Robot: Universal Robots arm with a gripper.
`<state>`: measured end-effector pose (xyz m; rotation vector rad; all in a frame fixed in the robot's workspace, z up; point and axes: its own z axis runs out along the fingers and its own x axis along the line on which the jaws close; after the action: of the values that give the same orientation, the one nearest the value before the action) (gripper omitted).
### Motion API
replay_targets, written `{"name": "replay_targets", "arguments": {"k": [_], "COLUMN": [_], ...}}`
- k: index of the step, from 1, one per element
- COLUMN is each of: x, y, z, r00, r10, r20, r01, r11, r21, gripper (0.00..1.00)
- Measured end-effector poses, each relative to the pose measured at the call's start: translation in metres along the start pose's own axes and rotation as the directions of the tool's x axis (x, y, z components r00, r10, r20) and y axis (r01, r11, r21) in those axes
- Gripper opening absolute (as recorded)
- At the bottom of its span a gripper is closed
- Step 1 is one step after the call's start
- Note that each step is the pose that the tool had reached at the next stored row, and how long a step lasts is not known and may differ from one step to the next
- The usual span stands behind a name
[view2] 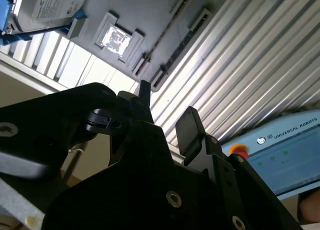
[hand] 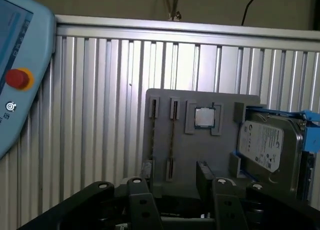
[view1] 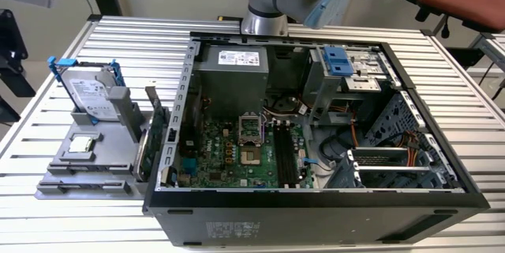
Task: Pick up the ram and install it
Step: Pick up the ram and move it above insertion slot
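While the arm (view1: 266, 5) hangs at the exterior view's far left, well clear of the open computer case (view1: 316, 217), the gripper (view2: 166, 106) stands open in both wrist views. There is a clear gap between its black fingers (view2: 188, 124), and nothing is held.

We note the grey parts holder (hand: 161, 140) on the slatted table (view1: 134, 40), at the exterior view's left of the case. It carries a hard drive (hand: 265, 145) in a blue frame, a processor chip (hand: 203, 117) and two narrow slots. In the slot nearer the chip a thin dark strip stands on edge. We take it for the ram (hand: 172, 137), though edge-on we cannot be sure. It is well apart from the gripper. The motherboard's black slots (view1: 285, 152) look empty, so nothing is installed yet.

Step in hand, as we judge it: the reach for the ram. To do it well, we turn the fingers to close across the stick's flat faces. We centre them at mid-length between the end clips and come down square, so the stick lifts straight rather than twisting. We keep off the chip beside that slot and the green card (view1: 158, 123) at the holder's case-side edge.
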<state>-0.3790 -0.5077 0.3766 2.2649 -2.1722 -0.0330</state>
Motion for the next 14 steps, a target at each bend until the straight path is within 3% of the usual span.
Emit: {"name": "replay_targets", "arguments": {"k": [14], "x": [0.0004], "y": [-0.0035], "z": [0.0189], "r00": [1.0], "r10": [0.002], "r20": [-0.0001], "r01": [-0.002], "r11": [1.0], "r21": [-0.0002], "gripper": [1.0]}}
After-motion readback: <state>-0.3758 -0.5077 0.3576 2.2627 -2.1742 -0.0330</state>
